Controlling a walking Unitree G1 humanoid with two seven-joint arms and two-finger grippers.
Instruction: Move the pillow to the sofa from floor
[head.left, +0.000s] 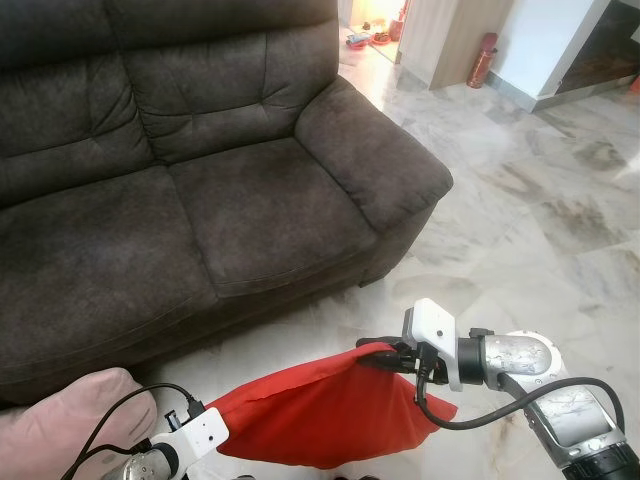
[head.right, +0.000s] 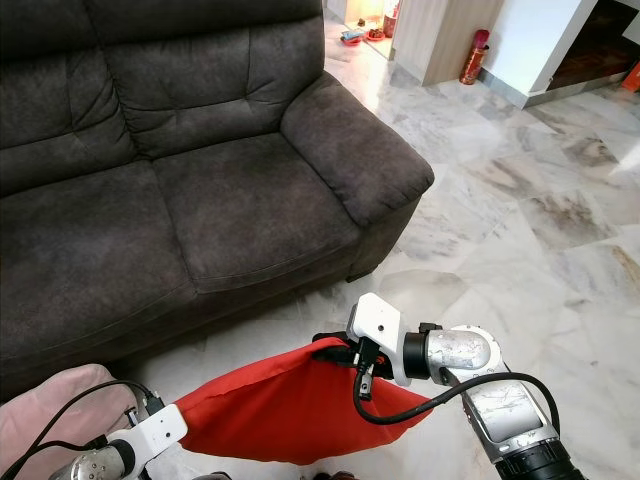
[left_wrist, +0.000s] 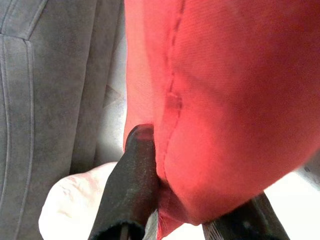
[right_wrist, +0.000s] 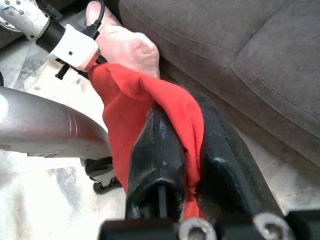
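Red pillow (head.left: 320, 415), dark brown sofa (head.left: 180, 190), pale pink cushion (head.left: 70, 415), grey-veined white marble floor (head.left: 540, 220)

Floor (head.left: 520, 200): pale marble tiles with grey veining, seen in front of and to the right of the sofa.
Sofa (head.left: 150, 200): dark brown, stood directly on the floor; its seat cushions are seen bare.
Pink pillow (head.left: 70, 415): seen low beside the sofa's front edge.
Red cylinder (head.left: 483, 60): stood upright on the floor, well behind the sofa.
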